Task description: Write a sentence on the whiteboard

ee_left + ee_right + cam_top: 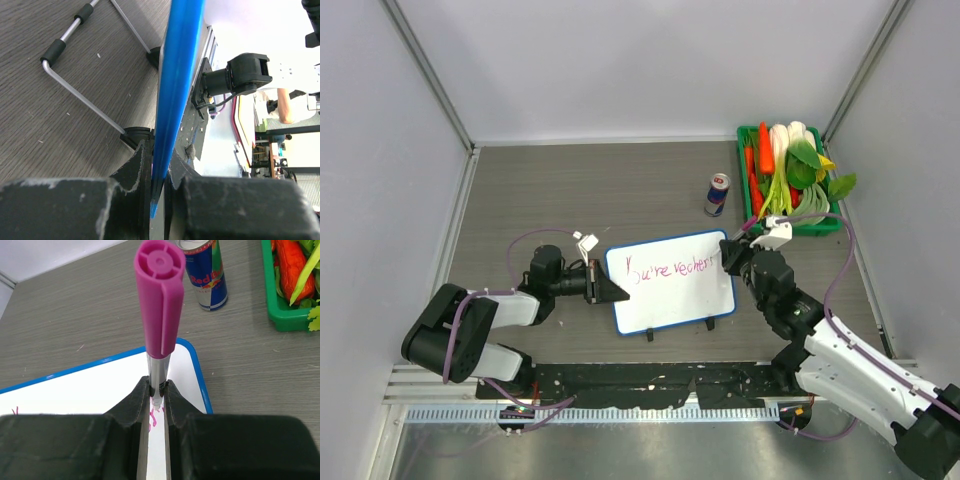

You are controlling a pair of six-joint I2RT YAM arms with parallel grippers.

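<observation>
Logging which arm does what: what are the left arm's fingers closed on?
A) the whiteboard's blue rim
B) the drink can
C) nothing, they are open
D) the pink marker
A: the left wrist view shows the left fingers pinching the whiteboard by its blue edge; the marker sits in the right fingers.

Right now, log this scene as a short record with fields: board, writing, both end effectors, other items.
whiteboard: blue-rimmed, on the table between the arms
sentence: one slanted reddish-pink line starting "You're"; the rest looks like "vechers"
left end effector: shut on the whiteboard's left edge
right end effector: shut on a magenta marker, at the right end of the line
other items: Red Bull can beyond the board; green tray of vegetables at the far right
</observation>
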